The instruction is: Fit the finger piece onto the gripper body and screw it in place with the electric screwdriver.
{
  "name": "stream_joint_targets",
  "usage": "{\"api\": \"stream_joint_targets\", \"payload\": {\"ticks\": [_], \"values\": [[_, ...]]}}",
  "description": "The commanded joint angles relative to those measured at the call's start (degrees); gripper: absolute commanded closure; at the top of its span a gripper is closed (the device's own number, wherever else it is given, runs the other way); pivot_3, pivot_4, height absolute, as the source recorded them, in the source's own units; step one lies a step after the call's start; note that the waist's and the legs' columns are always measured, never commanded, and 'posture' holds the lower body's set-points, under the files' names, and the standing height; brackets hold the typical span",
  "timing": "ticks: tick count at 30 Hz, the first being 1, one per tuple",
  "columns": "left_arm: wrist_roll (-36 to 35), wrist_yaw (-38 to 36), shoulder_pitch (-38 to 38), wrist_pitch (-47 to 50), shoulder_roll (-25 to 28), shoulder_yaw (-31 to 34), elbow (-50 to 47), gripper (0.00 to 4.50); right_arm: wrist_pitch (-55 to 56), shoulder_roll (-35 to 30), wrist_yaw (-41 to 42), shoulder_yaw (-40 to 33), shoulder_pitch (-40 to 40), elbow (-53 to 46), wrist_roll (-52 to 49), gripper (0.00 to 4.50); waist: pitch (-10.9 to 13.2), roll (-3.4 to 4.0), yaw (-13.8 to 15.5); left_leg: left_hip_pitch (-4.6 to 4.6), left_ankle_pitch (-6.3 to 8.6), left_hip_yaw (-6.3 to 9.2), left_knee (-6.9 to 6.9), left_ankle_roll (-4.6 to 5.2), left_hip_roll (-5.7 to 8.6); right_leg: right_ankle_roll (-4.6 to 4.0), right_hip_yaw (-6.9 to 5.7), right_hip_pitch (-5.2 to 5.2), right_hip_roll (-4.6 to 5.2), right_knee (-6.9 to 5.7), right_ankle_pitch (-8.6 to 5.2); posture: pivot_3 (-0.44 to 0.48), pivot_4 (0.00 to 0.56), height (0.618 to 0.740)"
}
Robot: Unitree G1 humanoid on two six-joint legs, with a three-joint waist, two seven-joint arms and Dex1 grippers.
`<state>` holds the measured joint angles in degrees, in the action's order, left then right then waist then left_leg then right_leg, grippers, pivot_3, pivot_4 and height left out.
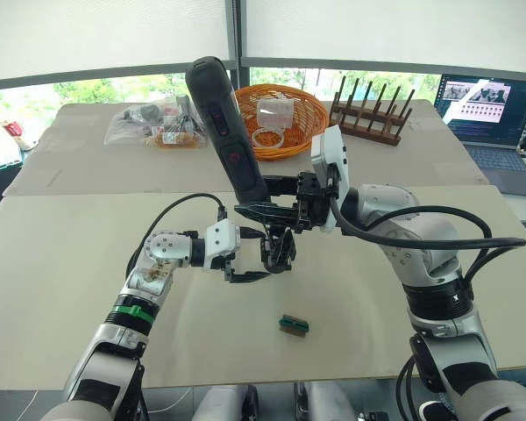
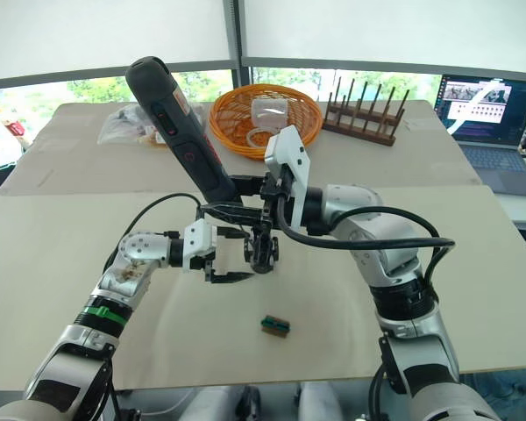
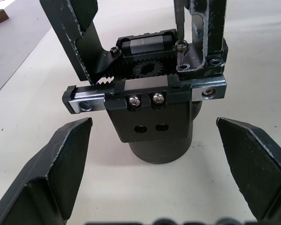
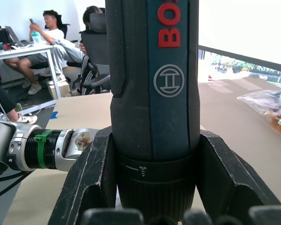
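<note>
The gripper body (image 3: 152,140), a black block on a round base, stands on the table at the centre (image 1: 279,250). Two black fingers rise from its rail. The finger piece (image 3: 210,33) sits on the rail beside a screw. My left gripper (image 1: 254,256) is open, its fingers (image 3: 65,159) on either side of the round base and apart from it. The electric screwdriver (image 1: 228,132) leans back to the left, my right gripper (image 4: 154,140) shut on its lower barrel. Its thin bit (image 3: 179,23) comes down onto a screw head (image 3: 181,45) next to the finger piece.
A small green-brown block (image 1: 294,325) lies on the table nearer me. At the back are an orange basket (image 1: 276,118), a wooden rack (image 1: 368,114), a plastic bag (image 1: 153,123) and a laptop (image 1: 491,105). People sit at desks (image 4: 47,33) in the background.
</note>
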<state>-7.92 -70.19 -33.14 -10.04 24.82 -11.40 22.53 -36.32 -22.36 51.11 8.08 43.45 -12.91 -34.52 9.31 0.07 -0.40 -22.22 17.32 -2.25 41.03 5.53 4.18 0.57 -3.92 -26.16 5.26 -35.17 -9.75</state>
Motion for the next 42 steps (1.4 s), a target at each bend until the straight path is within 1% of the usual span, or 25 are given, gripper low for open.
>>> {"api": "stream_joint_targets", "payload": {"ticks": [1,9,42], "values": [[-0.21,0.36,-1.14,-1.47,-0.02,0.42,-0.36,0.00,1.05,0.51,-0.22,-2.58,0.66,-1.83,-1.56,2.59,0.00,0.00,0.00,0.00,0.00,0.00,0.00,0.00,0.00,0.00,0.00,0.00,0.00,0.00,0.00,0.000,0.150,0.740],[-0.20,0.42,-1.30,-1.65,-0.04,0.48,-0.07,0.00,-0.52,0.42,-0.94,-3.03,1.19,-3.01,-3.04,2.59,0.00,0.00,0.00,0.00,0.00,0.00,0.00,0.00,0.00,0.00,0.00,0.00,0.00,0.00,0.00,0.000,0.150,0.740],[-0.25,0.54,-1.40,-2.53,-0.33,0.34,0.49,0.00,1.90,-0.27,0.67,-2.63,1.41,-1.55,-0.97,2.59,0.00,0.00,0.00,-0.01,0.00,0.00,0.00,0.00,0.00,0.00,0.01,0.00,0.01,-0.01,0.00,0.000,0.150,0.740]]}}
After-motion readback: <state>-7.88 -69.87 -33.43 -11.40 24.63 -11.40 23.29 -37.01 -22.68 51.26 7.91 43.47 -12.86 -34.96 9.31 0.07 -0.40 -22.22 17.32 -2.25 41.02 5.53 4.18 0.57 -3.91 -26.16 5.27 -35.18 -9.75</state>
